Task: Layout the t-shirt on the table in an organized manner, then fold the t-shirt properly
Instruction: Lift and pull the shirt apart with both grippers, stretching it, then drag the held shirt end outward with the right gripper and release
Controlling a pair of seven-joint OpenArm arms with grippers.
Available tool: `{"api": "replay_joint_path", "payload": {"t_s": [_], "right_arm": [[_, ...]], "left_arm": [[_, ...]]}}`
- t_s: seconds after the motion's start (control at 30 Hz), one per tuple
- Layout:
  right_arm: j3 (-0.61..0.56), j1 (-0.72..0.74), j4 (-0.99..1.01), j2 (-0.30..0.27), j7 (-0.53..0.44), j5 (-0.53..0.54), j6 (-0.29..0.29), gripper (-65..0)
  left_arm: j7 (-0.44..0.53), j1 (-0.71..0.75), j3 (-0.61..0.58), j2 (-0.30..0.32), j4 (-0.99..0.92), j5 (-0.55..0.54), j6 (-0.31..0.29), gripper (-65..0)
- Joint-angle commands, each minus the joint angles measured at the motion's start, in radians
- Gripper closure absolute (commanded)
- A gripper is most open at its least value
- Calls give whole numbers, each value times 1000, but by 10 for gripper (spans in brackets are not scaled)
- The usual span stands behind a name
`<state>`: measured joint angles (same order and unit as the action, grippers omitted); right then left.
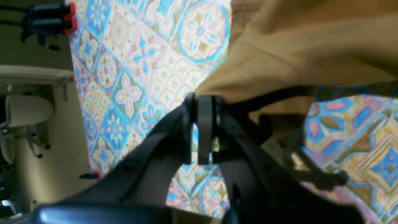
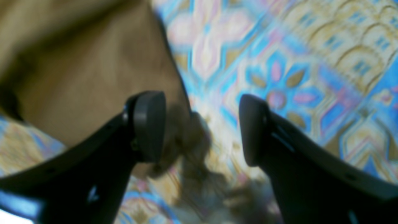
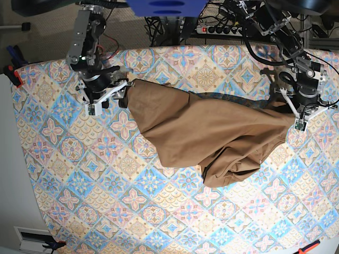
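The left gripper [image 1: 202, 130] is clenched on an edge of the t-shirt [image 3: 212, 132], its pads pressed flat together with tan cloth rising out of the pinch and lifted clear of the table [image 3: 106, 211] at that end; the right gripper [image 2: 202, 127] stands released, jaws wide apart with patterned cloth and the shirt's edge showing between them, and one finger [image 2: 149, 124] sits just beside the shirt's border, holding nothing; from the base view the two grippers flank the garment, right gripper at the view's left end of it, left gripper at the view's right end; the shirt stretches between them across the upper middle of the table as a slanted, creased mass, bunched into a rumpled lobe at its lower side, no sleeve or collar plainly readable; by my reading the layout step is only partly done: one end is held, the other is free, the cloth is neither flat nor squared; spreading, smoothing and every fold remain
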<state>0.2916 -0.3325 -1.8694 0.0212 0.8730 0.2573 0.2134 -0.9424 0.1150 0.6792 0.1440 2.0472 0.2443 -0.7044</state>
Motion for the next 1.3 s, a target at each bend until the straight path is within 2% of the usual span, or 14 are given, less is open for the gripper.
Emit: {"api": "replay_joint_path", "payload": {"t_s": [0.0, 0.17, 0.6, 0.83, 0.93, 1.1, 1.13, 1.27], "right_arm": [[-2, 5, -17, 1, -16, 44, 8, -359], [-4, 5, -16, 0, -16, 145, 8, -359], [-4, 6, 119, 0, -22, 149, 8, -359], [-10, 6, 126, 0, -16, 149, 8, -352], [-64, 6, 126, 0, -16, 149, 8, -268], [-141, 6, 127, 0, -15, 147, 7, -25], [-137, 6, 127, 0, -15, 147, 7, 0], [-104, 17, 123, -2, 19, 144, 5, 0]], "left_arm": [[15, -8, 3, 10, 16, 0, 6, 0], [13, -8, 3, 10, 16, 0, 6, 0], [13, -8, 3, 10, 16, 0, 6, 0], [15, -8, 3, 9, 16, 0, 6, 0], [15, -8, 1, 9, 16, -3, 6, 0], [10, -8, 1, 9, 16, -1, 6, 0], [10, -8, 1, 9, 16, -1, 6, 0], [16, 19, 1, 9, 16, -3, 6, 0]]}}
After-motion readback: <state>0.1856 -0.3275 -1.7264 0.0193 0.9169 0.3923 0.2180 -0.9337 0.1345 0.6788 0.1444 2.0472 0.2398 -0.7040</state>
